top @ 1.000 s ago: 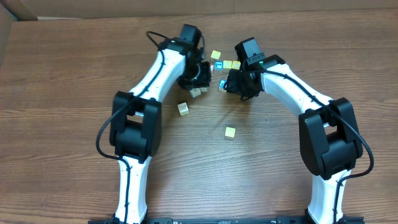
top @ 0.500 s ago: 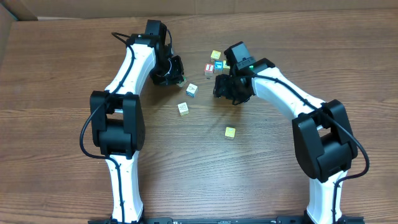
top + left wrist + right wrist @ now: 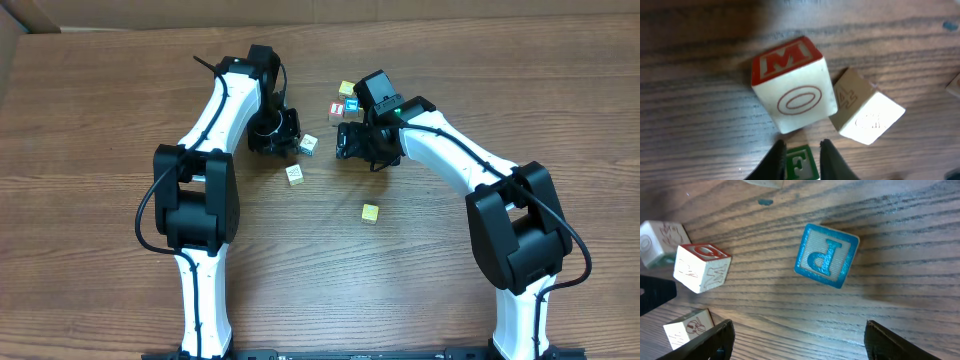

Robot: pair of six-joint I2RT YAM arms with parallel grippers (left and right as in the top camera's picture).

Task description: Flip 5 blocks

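Note:
In the left wrist view my left gripper (image 3: 801, 161) stands low over the table with a green block (image 3: 801, 167) showing "F" beneath its fingers; a thin gap shows at the right finger. Just beyond lie a red "M" block (image 3: 790, 85) and a tan "4" block (image 3: 865, 107). In the right wrist view my right gripper (image 3: 800, 347) is wide open with only bare wood between its fingers. The blue "P" block (image 3: 826, 256) rests on the table ahead of it, untouched. Overhead, two whitish blocks (image 3: 309, 145) (image 3: 294, 174) and a plain yellow block (image 3: 370, 212) lie between the arms.
A small cluster of cubes (image 3: 345, 100), red-lettered, blue-faced and yellow, sits behind the right gripper (image 3: 352, 140). The left gripper (image 3: 275, 133) is close to the whitish blocks. Three more pale blocks (image 3: 702, 267) lie at the left of the right wrist view.
My right gripper has opened wide and let go of the blue block, shifting slightly left. The left arm swung left, then came back down toward the blocks, its jaws easing apart.

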